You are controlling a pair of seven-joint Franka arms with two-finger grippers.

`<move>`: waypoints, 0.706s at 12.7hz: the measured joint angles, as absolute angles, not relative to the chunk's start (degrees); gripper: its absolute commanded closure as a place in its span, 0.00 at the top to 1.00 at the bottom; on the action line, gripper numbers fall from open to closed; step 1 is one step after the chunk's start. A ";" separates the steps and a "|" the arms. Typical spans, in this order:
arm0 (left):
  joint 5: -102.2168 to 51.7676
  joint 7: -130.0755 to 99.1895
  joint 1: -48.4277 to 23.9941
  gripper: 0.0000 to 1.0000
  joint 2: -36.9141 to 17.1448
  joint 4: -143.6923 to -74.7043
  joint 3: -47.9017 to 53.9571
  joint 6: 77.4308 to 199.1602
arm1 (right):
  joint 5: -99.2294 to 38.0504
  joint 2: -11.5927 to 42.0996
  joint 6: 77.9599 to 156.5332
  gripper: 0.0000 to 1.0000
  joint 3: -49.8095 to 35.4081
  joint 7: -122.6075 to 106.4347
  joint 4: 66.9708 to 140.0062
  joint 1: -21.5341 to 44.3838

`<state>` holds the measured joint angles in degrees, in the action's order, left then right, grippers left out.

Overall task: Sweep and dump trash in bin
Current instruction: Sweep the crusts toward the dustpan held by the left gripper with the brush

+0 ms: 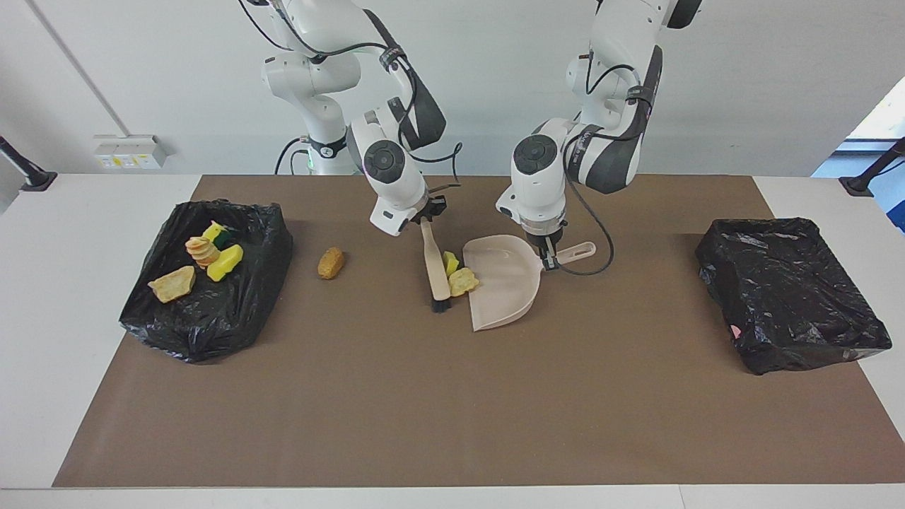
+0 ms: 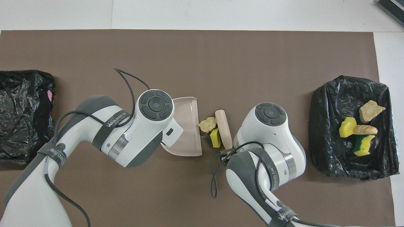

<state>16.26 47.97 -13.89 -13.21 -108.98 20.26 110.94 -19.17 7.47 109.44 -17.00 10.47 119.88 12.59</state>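
The right gripper (image 1: 428, 216), just left of centre in the facing view, has its jaws closed on the handle of a small brush (image 1: 437, 267) that slants down to the brown mat (image 1: 452, 410) on the tabletop (image 1: 85, 339), dark bristles touching the mat. In the overhead view the brush (image 2: 223, 128) shows as a tan bar beside the white wrist.

The left gripper (image 1: 550, 256), right of centre in the facing view, has its jaws closed on the handle of the beige dustpan (image 1: 503, 281), which lies on the mat with its open lip turned toward the brush. In the overhead view the dustpan (image 2: 186, 126) pokes out from under the left wrist near the middle of the frame.

Between brush and pan sit 2 pieces of trash: a yellow-and-green sponge scrap (image 1: 450, 262) against the brush, and a tan scrap (image 1: 464, 281) touching the pan's lip. The overhead view shows them, sponge scrap (image 2: 215, 137) and tan scrap (image 2: 207, 124), squeezed in that gap.

1 orange-brown scrap (image 1: 330, 263) lies alone on the mat left of the brush in the facing view. At the left of that frame a black-lined bin (image 1: 205, 311) holds 4 scraps (image 1: 205, 258). A second black-lined bin (image 1: 792, 297) sits at the right.
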 measured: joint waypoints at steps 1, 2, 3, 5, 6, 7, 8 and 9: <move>16.26 48.06 -13.89 0.00 -12.97 -109.37 20.26 110.96 | -21.09 7.50 109.49 0.00 -17.01 9.96 119.88 12.95; 16.25 48.17 -13.87 0.00 -12.74 -109.67 20.26 110.97 | -23.93 7.52 109.51 0.00 -17.01 8.92 119.89 13.14; 16.25 48.27 -13.85 0.00 -12.58 -109.93 20.25 110.98 | -27.16 7.54 109.53 0.00 -17.01 7.87 119.88 13.24; 16.25 48.38 -13.84 0.00 -12.30 -110.62 20.24 110.99 | -32.81 7.55 110.11 0.00 -17.01 6.54 119.86 13.54; 16.25 48.47 -13.84 0.00 -12.02 -111.34 20.24 111.15 | -34.74 7.56 111.22 0.00 -17.01 6.42 119.80 13.81; 16.25 48.55 -13.83 0.00 -11.70 -112.05 20.23 111.54 | -35.18 7.55 111.73 0.00 -17.01 6.42 119.49 13.92; 16.25 48.63 -13.82 0.00 -11.29 -112.73 20.21 111.90 | -35.18 7.45 111.71 0.00 -16.92 6.41 118.83 13.90; 16.25 48.73 -13.81 0.00 -10.98 -113.17 20.21 112.05 | -34.62 7.02 111.29 0.00 -16.65 6.42 118.17 13.83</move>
